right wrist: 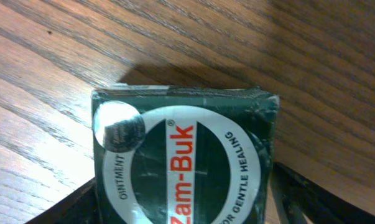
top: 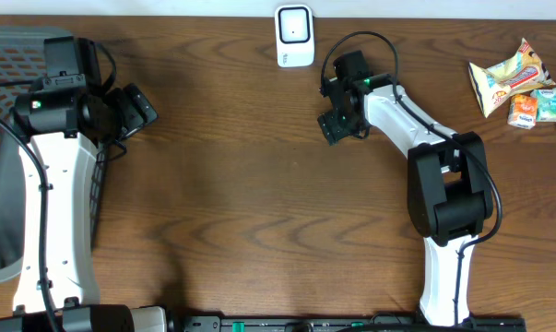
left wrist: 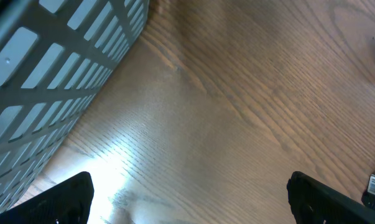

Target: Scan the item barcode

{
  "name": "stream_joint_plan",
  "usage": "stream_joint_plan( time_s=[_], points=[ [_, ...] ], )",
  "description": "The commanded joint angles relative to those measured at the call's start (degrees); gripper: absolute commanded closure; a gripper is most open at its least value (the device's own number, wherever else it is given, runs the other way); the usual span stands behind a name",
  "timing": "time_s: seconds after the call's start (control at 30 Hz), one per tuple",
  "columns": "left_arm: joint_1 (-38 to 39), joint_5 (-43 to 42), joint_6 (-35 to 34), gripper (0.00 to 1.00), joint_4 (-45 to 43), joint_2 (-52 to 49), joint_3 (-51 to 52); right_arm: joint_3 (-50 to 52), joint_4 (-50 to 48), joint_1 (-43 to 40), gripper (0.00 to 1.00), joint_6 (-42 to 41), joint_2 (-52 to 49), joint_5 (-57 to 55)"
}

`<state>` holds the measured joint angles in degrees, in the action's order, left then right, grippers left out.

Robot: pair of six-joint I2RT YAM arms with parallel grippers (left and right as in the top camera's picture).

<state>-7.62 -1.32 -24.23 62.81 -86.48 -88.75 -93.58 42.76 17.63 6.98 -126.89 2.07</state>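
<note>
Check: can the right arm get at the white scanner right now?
Probably yes. The right gripper sits close to the scanner, with only bare table between them and nothing blocking. The Zam-Buk box sits between that gripper's jaws.

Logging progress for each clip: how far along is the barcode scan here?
Done: the right gripper is at the Zam-Buk ointment box, with fingers on either side. In hand: the grasp; a firm hold cannot be confirmed. Left to do: lift the box and show its barcode to the white scanner nearby. The left gripper is open and empty beside the grey basket.
</note>
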Motion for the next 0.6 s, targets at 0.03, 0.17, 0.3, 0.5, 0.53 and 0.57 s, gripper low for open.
stream_joint_plan(
  time_s=[0.03, 0.17, 0.3, 0.5, 0.53, 0.57],
  points=[
    [-0.1, 0.3, -0.5, 0.02, 0.2, 0.0, -0.4, 1.5, 0.3, -0.5, 0.25, 0.8, -0.3, 4.5],
    [-0.1, 0.3, -0.5, 0.02, 0.1, 0.0, -0.4, 1.5, 0.8, -0.5, 0.29, 0.3, -0.3, 4.5],
    [-0.1, 0.3, -0.5, 0.02, 0.2, 0.0, -0.4, 1.4, 1.4, -0.5, 0.37, -1.2, -0.3, 4.6],
    [-0.1, 0.3, -0.5, 0.02, 0.2, 0.0, -0.4, 1.3, 1.9, -0.5, 0.42, -1.2, -0.3, 4.6],
    [-0.1, 0.3, -0.5, 0.02, 0.1, 0.0, -0.4, 1.3, 1.9, -0.5, 0.43, -1.2, -0.3, 4.6],
    [-0.1, 0.3, -0.5, 0.02, 0.1, 0.0, -0.4, 1.3, 1.9, -0.5, 0.43, -1.4, -0.2, 4.6]
  ],
)
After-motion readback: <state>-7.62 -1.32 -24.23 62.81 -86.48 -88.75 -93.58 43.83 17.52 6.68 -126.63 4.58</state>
